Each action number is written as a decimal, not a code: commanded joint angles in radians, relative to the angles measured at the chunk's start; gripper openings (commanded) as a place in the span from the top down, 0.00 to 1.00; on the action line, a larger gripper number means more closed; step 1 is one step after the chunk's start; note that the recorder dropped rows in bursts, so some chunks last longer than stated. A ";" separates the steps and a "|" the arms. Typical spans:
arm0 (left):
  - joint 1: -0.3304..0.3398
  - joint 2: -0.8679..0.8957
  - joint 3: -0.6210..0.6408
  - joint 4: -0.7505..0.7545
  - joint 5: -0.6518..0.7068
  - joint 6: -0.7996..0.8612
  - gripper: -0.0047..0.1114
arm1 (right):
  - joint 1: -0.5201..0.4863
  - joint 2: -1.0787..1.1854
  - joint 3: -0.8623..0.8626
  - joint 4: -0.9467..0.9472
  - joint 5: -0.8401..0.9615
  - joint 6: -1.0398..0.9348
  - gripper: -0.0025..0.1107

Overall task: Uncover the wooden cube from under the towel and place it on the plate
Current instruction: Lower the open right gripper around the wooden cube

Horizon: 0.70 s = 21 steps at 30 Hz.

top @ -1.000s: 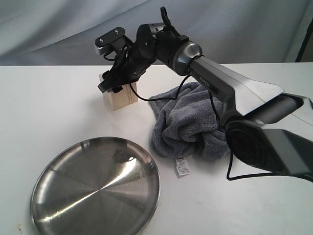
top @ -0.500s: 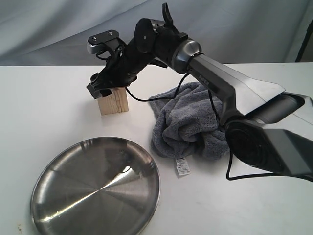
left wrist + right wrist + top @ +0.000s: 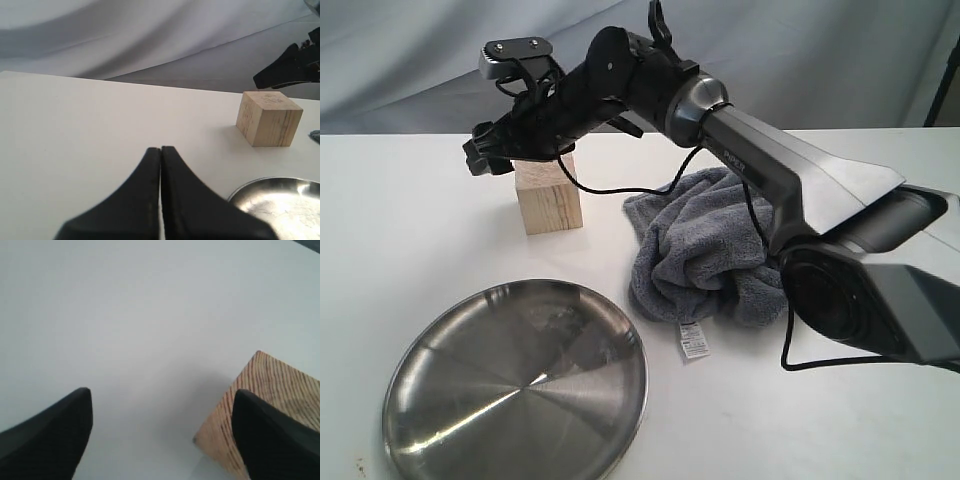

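The left gripper (image 3: 161, 152) is hanging low over the white worktop (image 3: 420, 220), its fingers pressing together with nothing between them. The plate (image 3: 510, 390) is lying by the worktop's near-left corner. Right of it, the towel (image 3: 705, 255) is sitting crumpled, its white tag (image 3: 692, 340) pointing toward the near edge. Beyond the plate, the wooden cube (image 3: 549, 195) is standing uncovered on bare worktop, apart from both. The right gripper (image 3: 483, 158) is hovering just above the cube's left side, jaws spread wide, gripping nothing.

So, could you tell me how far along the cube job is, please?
Done: the wooden cube stands uncovered beside the towel. In hand: the right gripper hovers open by the cube, holding nothing. Remaining: grasping it and setting it on the plate.
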 commanded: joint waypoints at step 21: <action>0.002 -0.005 0.005 -0.008 -0.007 -0.005 0.94 | 0.140 0.027 0.003 -0.848 -0.160 0.661 0.27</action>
